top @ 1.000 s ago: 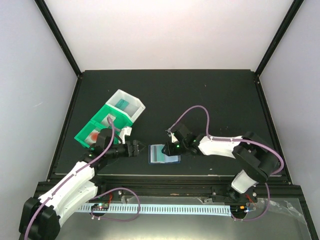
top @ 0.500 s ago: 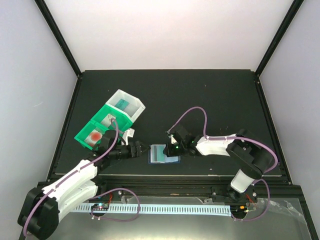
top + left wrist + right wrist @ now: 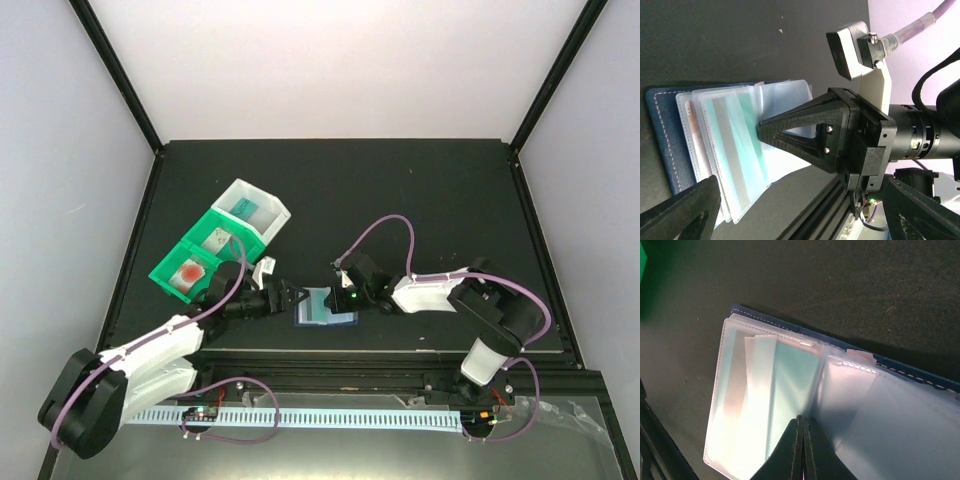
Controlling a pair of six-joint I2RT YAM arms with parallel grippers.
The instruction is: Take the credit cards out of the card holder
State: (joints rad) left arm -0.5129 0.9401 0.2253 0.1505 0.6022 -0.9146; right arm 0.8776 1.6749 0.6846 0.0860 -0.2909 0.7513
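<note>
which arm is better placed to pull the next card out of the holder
Left, probably. The left gripper stands open beside the card holder, facing the teal card in it; the right gripper is shut, its tip resting on the holder.

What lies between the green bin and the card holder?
The left gripper, jaws open, lies on that stretch, pointing from the green bin toward the card holder. The top view shows this.

text: none legible — labels: none — brands: none
</note>
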